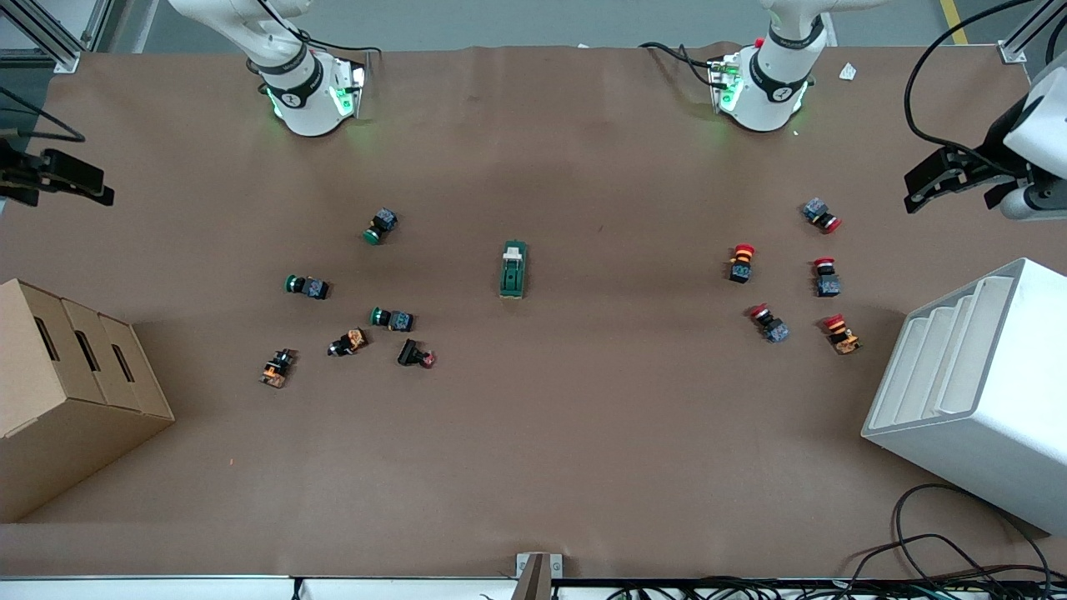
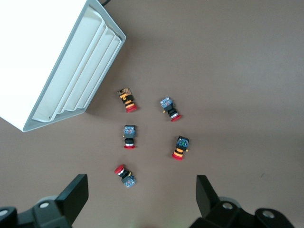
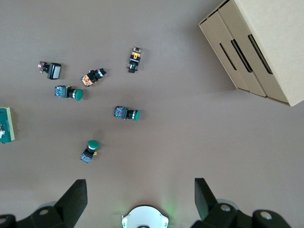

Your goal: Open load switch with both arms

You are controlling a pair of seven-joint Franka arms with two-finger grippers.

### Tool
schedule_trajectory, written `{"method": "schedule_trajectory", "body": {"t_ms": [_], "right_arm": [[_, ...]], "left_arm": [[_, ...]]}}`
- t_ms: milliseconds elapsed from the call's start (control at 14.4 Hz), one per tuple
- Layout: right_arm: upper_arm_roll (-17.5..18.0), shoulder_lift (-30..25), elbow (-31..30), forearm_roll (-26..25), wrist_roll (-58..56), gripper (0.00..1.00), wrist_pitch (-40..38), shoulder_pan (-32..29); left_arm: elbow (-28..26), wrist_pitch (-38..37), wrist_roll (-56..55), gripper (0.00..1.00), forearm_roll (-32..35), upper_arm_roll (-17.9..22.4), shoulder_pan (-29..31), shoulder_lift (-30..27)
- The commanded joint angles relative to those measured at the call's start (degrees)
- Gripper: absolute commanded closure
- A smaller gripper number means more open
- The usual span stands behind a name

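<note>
Load switch: the load switch [image 1: 513, 270] lies flat on the brown table [image 1: 533, 467], about midway between the two arms' ends, with its white lever tab at the end toward the robots' bases. One edge of it also shows at the border of the right wrist view [image 3: 5, 125].

Switch relative to fingers: well apart from both grippers; neither touches it.

Left gripper: the left gripper [image 1: 946, 179] hangs in the air at the left arm's end of the table, near the white bin. Its fingers [image 2: 76, 192] are spread wide and hold nothing.

Right gripper: the right gripper [image 1: 58, 177] hangs in the air at the right arm's end of the table, above the table edge near the cardboard box. Its fingers [image 3: 75, 195] are spread wide and hold nothing.

Green-capped push buttons: a loose group [image 1: 392, 318] lies on the table between the switch and the cardboard box, with a few black-and-orange parts [image 1: 348, 342] among them.

Red-capped push buttons: five [image 1: 741, 262] lie scattered between the switch and the white bin, all clear of the left gripper's fingers.

Cardboard box: the cardboard box [image 1: 58, 392] stands at the right arm's end, slotted face toward the middle of the table.

White bin: the white bin [image 1: 984, 400] stands tilted at the left arm's end, its ribbed inside showing.
</note>
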Motion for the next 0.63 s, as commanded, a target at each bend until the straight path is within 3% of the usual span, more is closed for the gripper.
{"method": "schedule_trajectory", "body": {"t_ms": [0, 139, 557], "right_arm": [[-0.2, -5.0, -8.0, -1.1, 0.5, 0.00, 3.8, 0.3], [-0.2, -7.4, -11.4, -1.1, 0.5, 0.00, 4.9, 0.3], [-0.2, -7.5, -11.2, -1.0, 0.4, 0.00, 4.8, 0.3]], "left_arm": [[-4.2, 0.6, 1.5, 0.00, -2.2, 1.8, -0.7, -3.1], [-4.6, 0.8, 1.5, 0.00, -2.3, 1.8, -0.4, -4.4], [-2.4, 0.4, 3.5, 0.00, -2.1, -2.0, -0.5, -2.9]]}}
